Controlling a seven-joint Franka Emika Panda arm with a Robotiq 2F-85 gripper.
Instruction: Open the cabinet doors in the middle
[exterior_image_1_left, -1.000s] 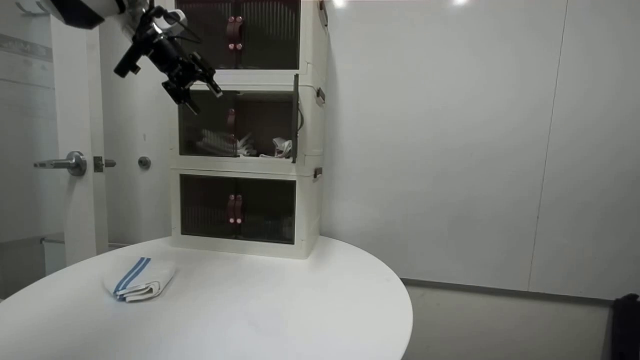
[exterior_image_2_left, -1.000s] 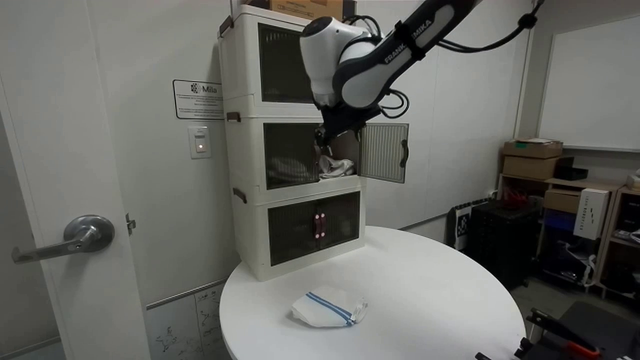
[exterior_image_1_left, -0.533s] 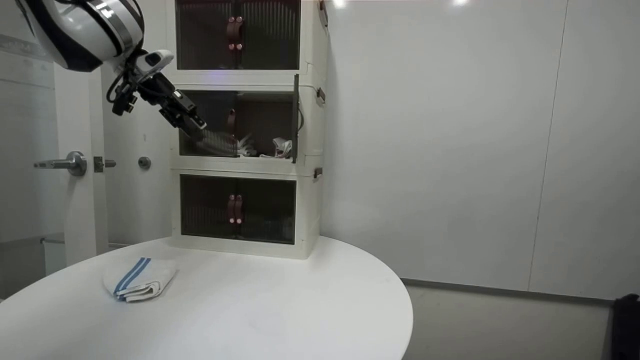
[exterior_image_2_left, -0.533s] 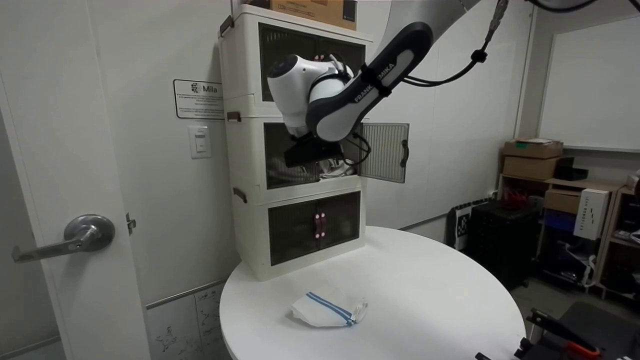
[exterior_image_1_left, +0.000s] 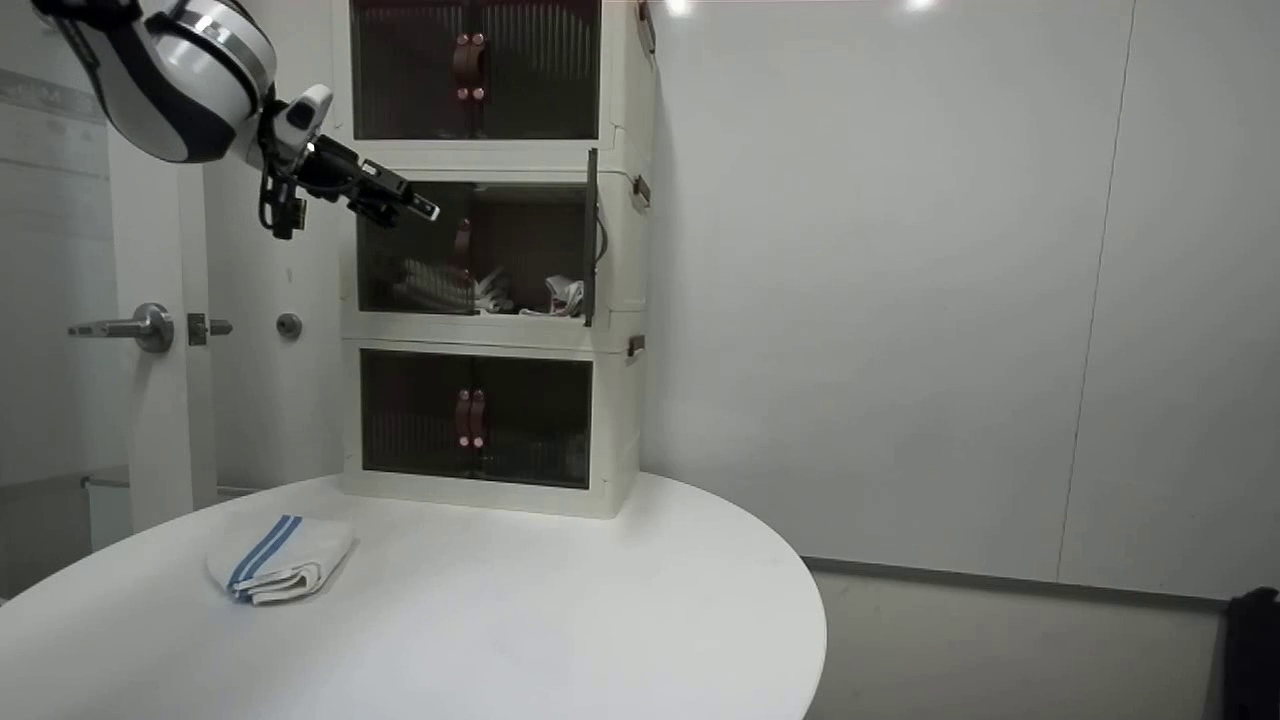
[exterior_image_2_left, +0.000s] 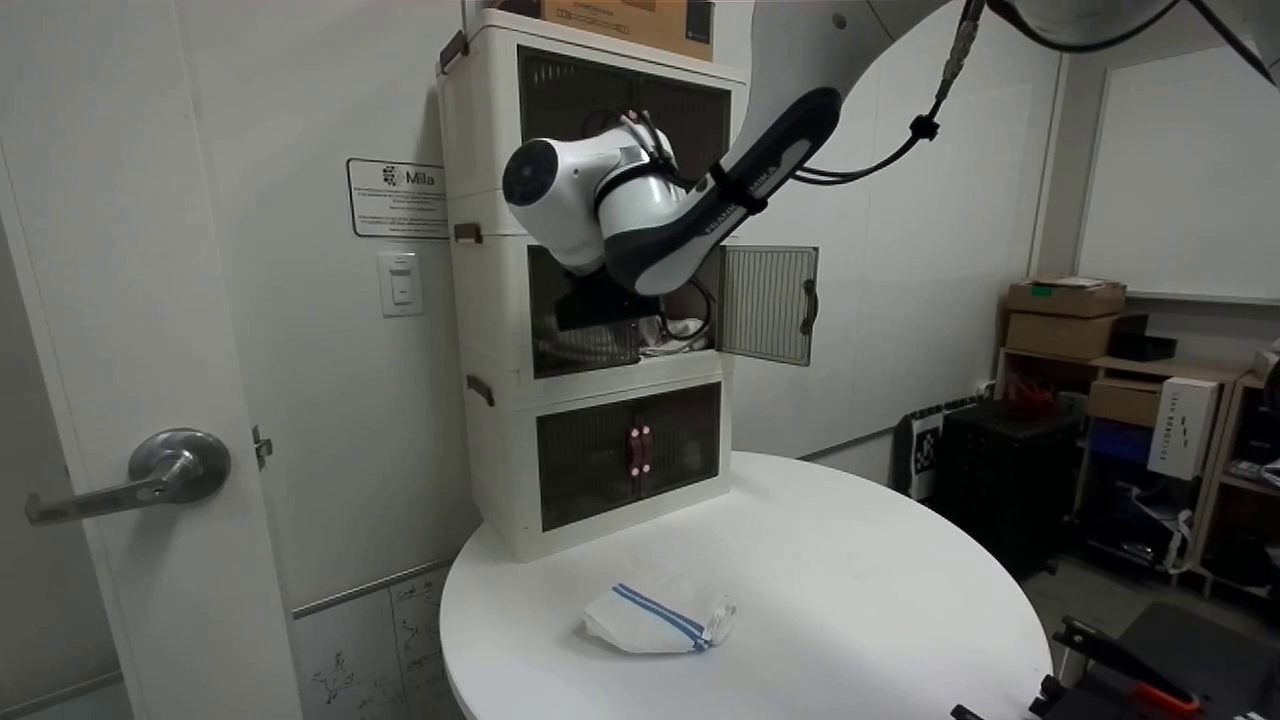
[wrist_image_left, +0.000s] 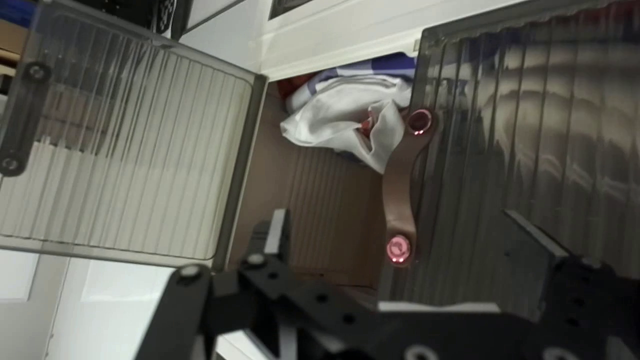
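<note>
The middle unit's cabinet doors stand differently. One dark ribbed door (wrist_image_left: 150, 150) is swung wide open, and it also shows in both exterior views (exterior_image_1_left: 591, 240) (exterior_image_2_left: 768, 305). The other dark door (wrist_image_left: 475, 220) is closed, with a brown strap handle (wrist_image_left: 400, 190) with pink studs at its inner edge. My gripper (wrist_image_left: 400, 227) is open and empty. In the wrist view its fingers appear on either side of the handle's lower end, with no contact visible. In an exterior view the gripper (exterior_image_1_left: 408, 208) is in front of the closed door; in an exterior view the arm mostly hides it.
White cloths (wrist_image_left: 345, 110) lie inside the middle unit. The top unit's doors (exterior_image_1_left: 540, 75) and the lowest unit's doors (exterior_image_1_left: 535, 420) are shut. A folded blue-striped towel (exterior_image_1_left: 285, 560) lies on the round white table (exterior_image_1_left: 550, 620). A cardboard box (exterior_image_2_left: 630, 22) sits on top.
My gripper has moved sideways and turned, its fingers now pointing more level toward the closed door. The arm has shifted left and down in an exterior view. The doors have not moved.
</note>
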